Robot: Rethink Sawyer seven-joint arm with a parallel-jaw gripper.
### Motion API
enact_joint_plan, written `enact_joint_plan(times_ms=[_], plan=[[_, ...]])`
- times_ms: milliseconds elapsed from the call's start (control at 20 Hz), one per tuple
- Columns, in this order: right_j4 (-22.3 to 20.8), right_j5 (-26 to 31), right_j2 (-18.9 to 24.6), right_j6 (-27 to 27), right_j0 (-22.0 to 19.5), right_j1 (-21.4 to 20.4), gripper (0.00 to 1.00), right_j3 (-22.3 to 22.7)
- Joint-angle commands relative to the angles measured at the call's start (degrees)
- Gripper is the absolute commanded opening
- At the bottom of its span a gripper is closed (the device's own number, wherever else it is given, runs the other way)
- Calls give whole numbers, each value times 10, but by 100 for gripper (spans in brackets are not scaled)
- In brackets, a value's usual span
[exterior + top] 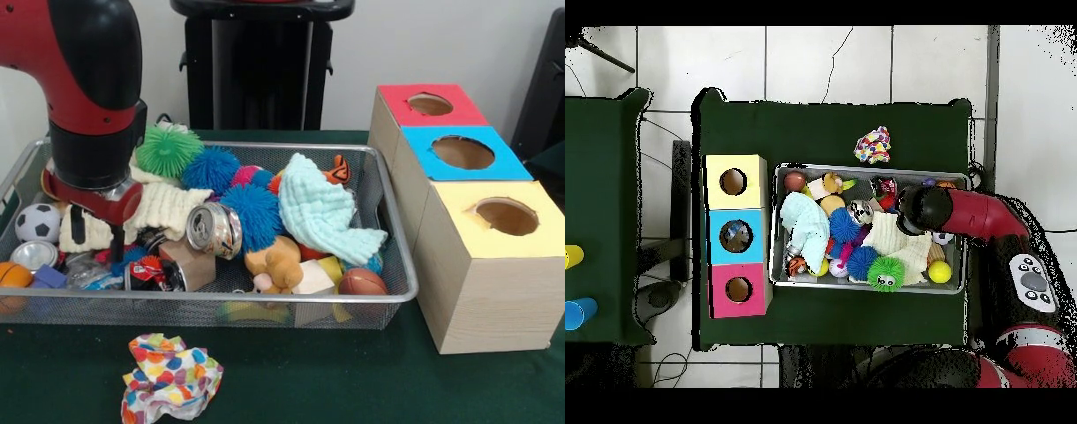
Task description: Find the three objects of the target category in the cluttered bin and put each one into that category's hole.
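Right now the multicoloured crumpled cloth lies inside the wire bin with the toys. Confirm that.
Not so. The multicoloured crumpled cloth lies outside the wire bin, on the green table in front of it, as the front view shows. The toys are in the bin.

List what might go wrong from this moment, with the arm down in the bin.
1. The hand is buried among the cream knit cloth and packed clutter, so it may snag or lift the wrong thing.
2. The crushed can lies tilted on other items and may roll if the pile is disturbed.
3. The multicoloured cloth already lies outside the wire bin; more could spill.
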Motion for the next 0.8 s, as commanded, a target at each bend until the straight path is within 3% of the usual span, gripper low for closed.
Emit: enact_joint_plan(times_ms=[50,550,800], plan=[[-25,-72,56,-46,-13,18,100,50],[-13,-109,55,-23,-7,14,100,58],[-7,-135,48,3,-8,53,100,53]])
